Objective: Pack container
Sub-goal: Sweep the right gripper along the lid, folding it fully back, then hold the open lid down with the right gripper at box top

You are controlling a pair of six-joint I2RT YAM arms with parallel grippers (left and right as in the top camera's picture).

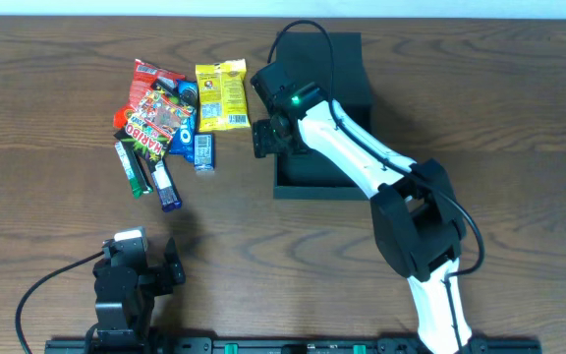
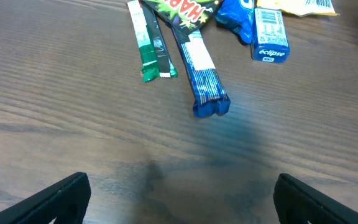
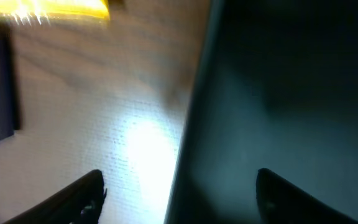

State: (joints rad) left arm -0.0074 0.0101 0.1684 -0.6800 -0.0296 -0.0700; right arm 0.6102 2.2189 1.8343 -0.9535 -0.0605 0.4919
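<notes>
The container (image 1: 312, 173), a dark square box with its flap lid (image 1: 334, 57) folded back, sits at the table's middle right. My right gripper (image 1: 263, 138) is open over the box's left wall. In the right wrist view the gripper (image 3: 179, 196) straddles that wall, with one finger over the table and one over the dark box interior (image 3: 278, 93). No snack shows in the visible part of the box. My left gripper (image 1: 145, 265) is open and empty near the front left. In the left wrist view it (image 2: 182, 202) hovers over bare wood short of the snacks.
A snack pile lies left of the box: a yellow packet (image 1: 221, 95), a Haribo bag (image 1: 157, 123), a red packet (image 1: 155, 77), an Eclipse gum pack (image 1: 203, 150) (image 2: 270, 34), a blue bar (image 1: 166, 185) (image 2: 202, 78) and a green stick (image 1: 127, 167) (image 2: 144, 46).
</notes>
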